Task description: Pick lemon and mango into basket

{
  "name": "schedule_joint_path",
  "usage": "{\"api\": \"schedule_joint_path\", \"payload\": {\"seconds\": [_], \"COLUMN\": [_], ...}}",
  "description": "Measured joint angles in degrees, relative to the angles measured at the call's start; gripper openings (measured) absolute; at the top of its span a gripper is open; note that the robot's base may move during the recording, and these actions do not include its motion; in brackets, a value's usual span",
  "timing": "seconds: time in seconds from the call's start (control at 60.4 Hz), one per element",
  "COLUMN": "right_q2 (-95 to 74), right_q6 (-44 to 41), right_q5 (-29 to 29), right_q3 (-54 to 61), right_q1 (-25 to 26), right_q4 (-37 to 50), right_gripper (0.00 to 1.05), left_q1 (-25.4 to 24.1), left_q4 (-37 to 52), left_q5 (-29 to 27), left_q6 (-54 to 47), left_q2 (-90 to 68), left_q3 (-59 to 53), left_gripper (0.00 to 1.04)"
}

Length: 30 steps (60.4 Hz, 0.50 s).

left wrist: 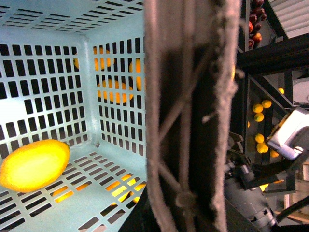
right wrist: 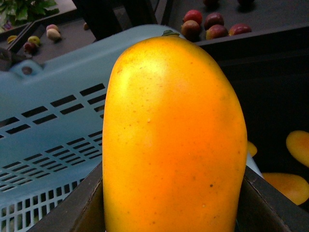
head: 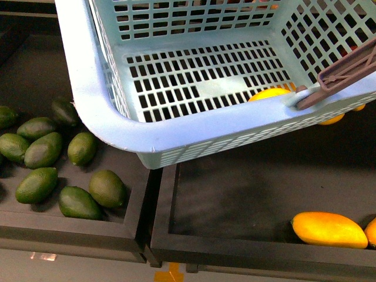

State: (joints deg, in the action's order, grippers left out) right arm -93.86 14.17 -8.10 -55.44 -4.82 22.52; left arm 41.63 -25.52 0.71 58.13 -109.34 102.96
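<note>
The teal basket (head: pixel 111 111) hangs tilted above the trays and fills the top of the front view. The lemon (head: pixel 269 93) lies inside it at the low corner, seen as a bright yellow oval (left wrist: pixel 34 165) on the slotted floor in the left wrist view. My left gripper (left wrist: pixel 179 198) is shut on the grey-brown handle (left wrist: pixel 188 111). My right gripper (right wrist: pixel 171 212) is shut on the mango (right wrist: pixel 174 135), which stands upright between the dark fingers (right wrist: pixel 77 208), just beside the basket's outer wall (right wrist: pixel 53 125). Neither arm shows in the front view.
More orange-yellow fruits lie in the right tray (head: pixel 235 247), one of them at the front right (head: pixel 329 229). Several dark green fruits (head: pixel 41 150) fill the left tray. Reddish fruits (right wrist: pixel 212 24) sit in a bin beyond the basket.
</note>
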Motion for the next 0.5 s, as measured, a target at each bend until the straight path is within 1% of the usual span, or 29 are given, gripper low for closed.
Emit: {"api": "schedule_joint_path", "payload": {"seconds": [0.083, 0.116, 0.133, 0.166, 0.182, 0.232, 0.265, 0.331, 0.348, 0.414, 0.497], "right_q2": [-0.28, -0.28, -0.28, -0.24, -0.13, 0.11, 0.48, 2.32, 3.02, 6.14, 9.92], "right_q6": [-0.02, -0.07, 0.02, 0.04, 0.07, 0.22, 0.24, 1.01, 1.22, 1.57, 1.75], "right_q5": [1.14, 1.31, 1.62, 2.01, 2.29, 2.75, 3.21, 5.51, 6.01, 9.38, 12.63], "right_q3": [-0.48, -0.50, -0.55, -0.55, -0.55, -0.55, -0.52, 0.09, 0.48, 2.51, 5.29], "right_q1": [-1.16, -1.33, -1.53, -1.66, -1.81, -1.95, -1.99, -1.99, -1.95, -1.75, -1.44], "right_q4": [-1.07, -1.27, -1.51, -1.73, -1.79, -1.92, -1.99, -1.99, -1.99, -2.23, -2.80], "right_gripper": [0.59, 0.61, 0.65, 0.68, 0.72, 0.77, 0.82, 0.96, 0.97, 0.96, 0.96], "left_q1": [0.00, 0.00, 0.00, 0.00, 0.00, 0.00, 0.00, 0.00, 0.00, 0.00, 0.00], "left_q4": [0.00, 0.00, 0.00, 0.00, 0.00, 0.00, 0.00, 0.00, 0.00, 0.00, 0.00], "left_q5": [0.20, 0.20, 0.20, 0.20, 0.20, 0.17, 0.17, 0.13, 0.13, 0.20, 0.13], "left_q6": [0.02, 0.02, 0.02, 0.02, 0.02, 0.02, 0.02, -0.02, 0.00, -0.02, 0.15], "left_q2": [0.00, 0.00, 0.00, 0.00, 0.00, 0.00, 0.00, 0.00, 0.00, -0.22, -0.31], "left_q3": [0.00, 0.00, 0.00, 0.00, 0.00, 0.00, 0.00, 0.00, 0.00, -0.02, -0.02], "left_gripper": [0.05, 0.05, 0.05, 0.05, 0.05, 0.05, 0.05, 0.05, 0.05, 0.05, 0.05]}}
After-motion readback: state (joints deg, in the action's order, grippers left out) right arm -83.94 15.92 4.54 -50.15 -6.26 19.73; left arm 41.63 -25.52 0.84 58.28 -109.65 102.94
